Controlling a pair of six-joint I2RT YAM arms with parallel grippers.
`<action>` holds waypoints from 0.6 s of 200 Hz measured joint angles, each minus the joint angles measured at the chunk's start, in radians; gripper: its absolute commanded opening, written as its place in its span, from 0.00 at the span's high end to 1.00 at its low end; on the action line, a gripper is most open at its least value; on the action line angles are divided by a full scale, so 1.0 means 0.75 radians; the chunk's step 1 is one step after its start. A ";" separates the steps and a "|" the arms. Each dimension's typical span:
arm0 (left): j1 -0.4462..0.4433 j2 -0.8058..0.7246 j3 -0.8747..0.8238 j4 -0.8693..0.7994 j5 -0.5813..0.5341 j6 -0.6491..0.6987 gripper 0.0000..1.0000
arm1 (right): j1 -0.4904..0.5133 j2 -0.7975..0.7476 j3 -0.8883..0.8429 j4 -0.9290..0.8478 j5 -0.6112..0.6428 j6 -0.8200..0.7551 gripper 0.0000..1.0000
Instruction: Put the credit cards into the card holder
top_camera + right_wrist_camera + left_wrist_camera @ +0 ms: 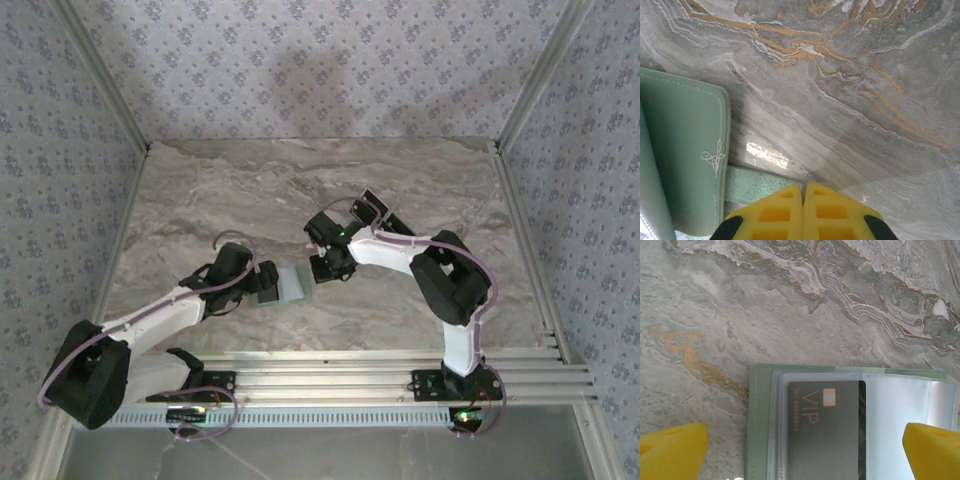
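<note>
Marble counter (740, 315): a dark flat card (822, 435) sat in the soft green card holder (757, 425) — left fingers (802, 450) wide and empty, right fingers (803, 195) shut; another needed fetching.

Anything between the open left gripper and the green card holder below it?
Nothing visible. The pale green soft card holder lies open on the marble table right under the left gripper, its dark VIP card and clear sleeves uncovered.

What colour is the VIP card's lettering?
Gold, on a dark grey card; left wrist view shows it best.
</note>
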 measured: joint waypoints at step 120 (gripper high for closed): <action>0.000 0.132 -0.008 0.168 0.030 0.036 0.00 | -0.005 -0.017 -0.016 0.063 -0.046 0.020 0.96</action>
